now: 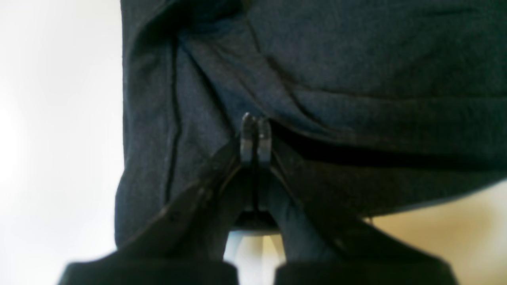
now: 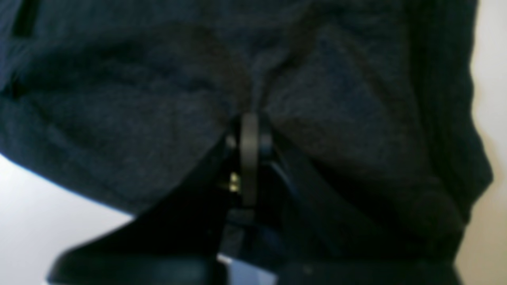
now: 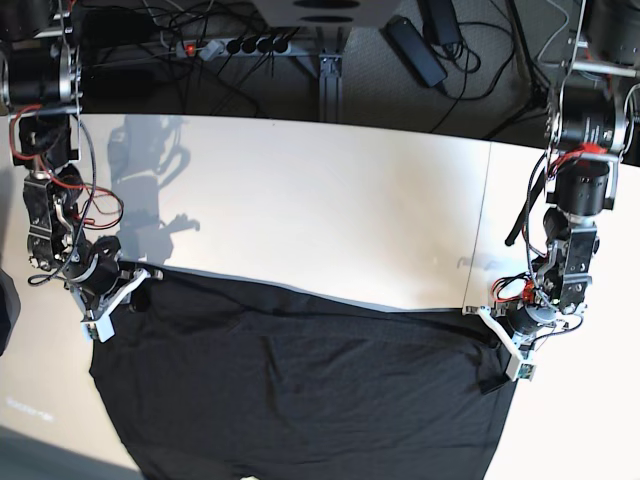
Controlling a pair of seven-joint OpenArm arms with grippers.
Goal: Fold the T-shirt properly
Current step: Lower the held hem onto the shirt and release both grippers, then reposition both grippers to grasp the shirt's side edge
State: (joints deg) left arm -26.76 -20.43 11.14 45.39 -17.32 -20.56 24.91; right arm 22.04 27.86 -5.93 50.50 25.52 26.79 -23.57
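The black T-shirt [image 3: 300, 390] lies spread over the near half of the white table [image 3: 320, 200], its lower part running out of the base view. At the shirt's right upper corner, my left gripper [image 3: 492, 335] is shut on the cloth. The left wrist view shows its fingertips [image 1: 255, 126] pressed together with T-shirt [image 1: 356, 59] folds bunching toward them. My right gripper [image 3: 138, 288] is shut on the shirt's left upper corner. In the right wrist view the T-shirt [image 2: 119, 99] puckers around that shut gripper [image 2: 249, 120]. No graphic shows.
Behind the table's far edge lie a power strip [image 3: 240, 45], cables and a black adapter [image 3: 415, 45]. A seam [image 3: 485, 200] crosses the tabletop on the right. Both arm bases stand at the table's far corners.
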